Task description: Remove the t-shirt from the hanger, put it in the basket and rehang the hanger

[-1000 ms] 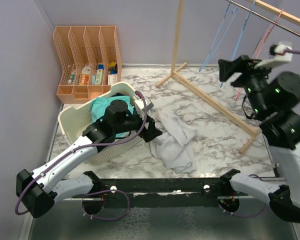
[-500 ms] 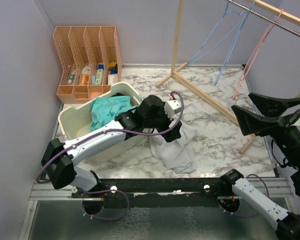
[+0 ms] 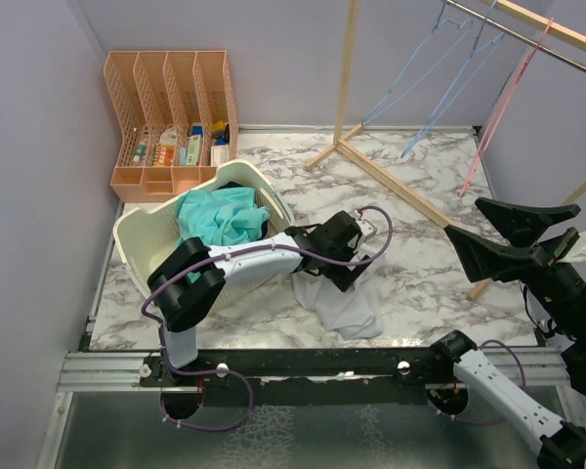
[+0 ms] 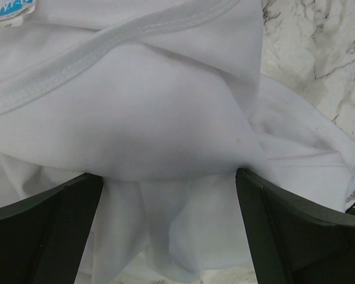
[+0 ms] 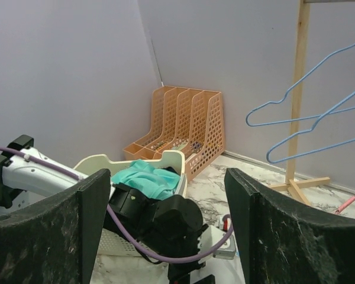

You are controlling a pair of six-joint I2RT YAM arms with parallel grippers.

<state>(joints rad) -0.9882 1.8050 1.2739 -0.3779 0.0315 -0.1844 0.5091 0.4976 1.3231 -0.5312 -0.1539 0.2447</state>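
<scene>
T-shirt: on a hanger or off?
Off. The white t-shirt lies crumpled on the table beside the basket, under the open left gripper; the blue hangers hang bare.

Lilac walls (image 3: 39, 147), marble-patterned table (image 3: 420, 274), wooden garment rack (image 3: 391, 183) — 4-slot peach organizer (image 3: 171, 88)

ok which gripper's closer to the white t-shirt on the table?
Left. The left gripper is right over the t-shirt, jaws open. The right gripper hangs open off to the right, well apart from it.
</scene>
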